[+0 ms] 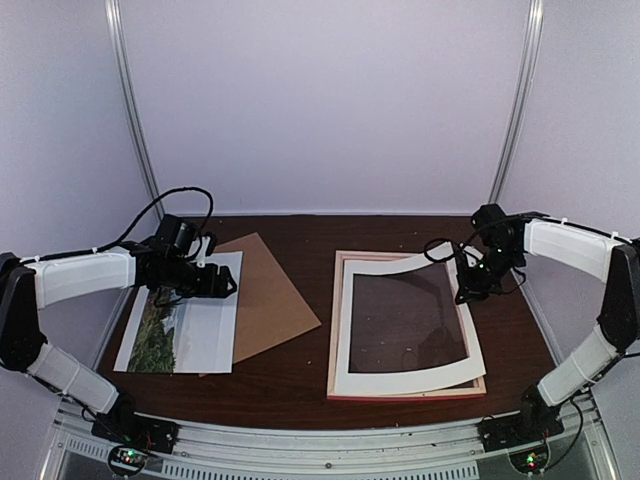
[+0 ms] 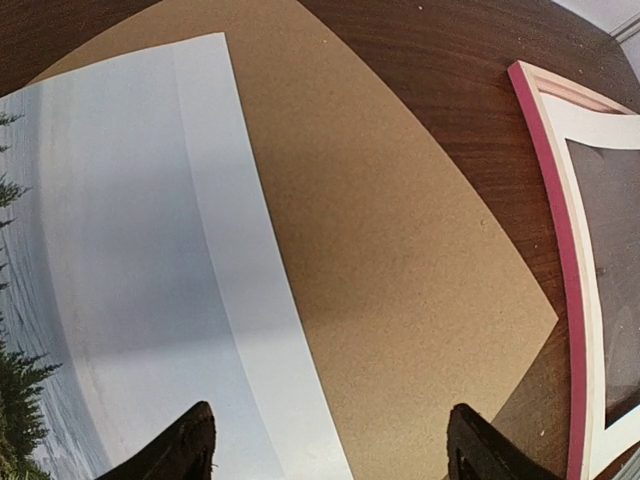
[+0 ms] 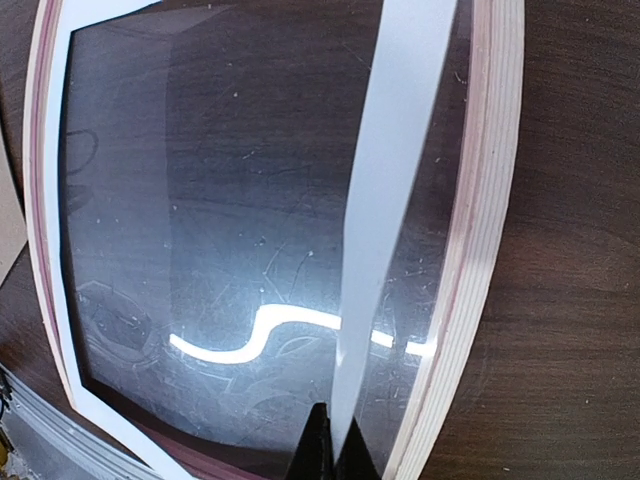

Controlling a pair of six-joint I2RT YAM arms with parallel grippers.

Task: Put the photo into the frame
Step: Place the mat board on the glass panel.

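Note:
The photo (image 1: 185, 325) lies flat at the left of the table, trees and pale sky facing up, partly over the brown backing board (image 1: 275, 295). My left gripper (image 1: 222, 284) hovers open and empty over the photo's far right edge; in the left wrist view its jaws (image 2: 330, 445) straddle the edge between the photo (image 2: 130, 250) and the board (image 2: 400, 250). The frame (image 1: 334, 330) lies flat at centre right. My right gripper (image 1: 468, 285) is shut on the white mat (image 1: 400, 380) and holds its far right corner up off the frame (image 3: 480, 200); the mat's strip (image 3: 395, 180) runs from the gripper (image 3: 335, 455).
The frame's glass (image 3: 200, 200) shows scratches and a light reflection. The frame's pink rail (image 2: 560, 230) and the mat (image 2: 600, 130) show at the right of the left wrist view. Bare dark wood table (image 1: 300, 380) lies between the board and the frame.

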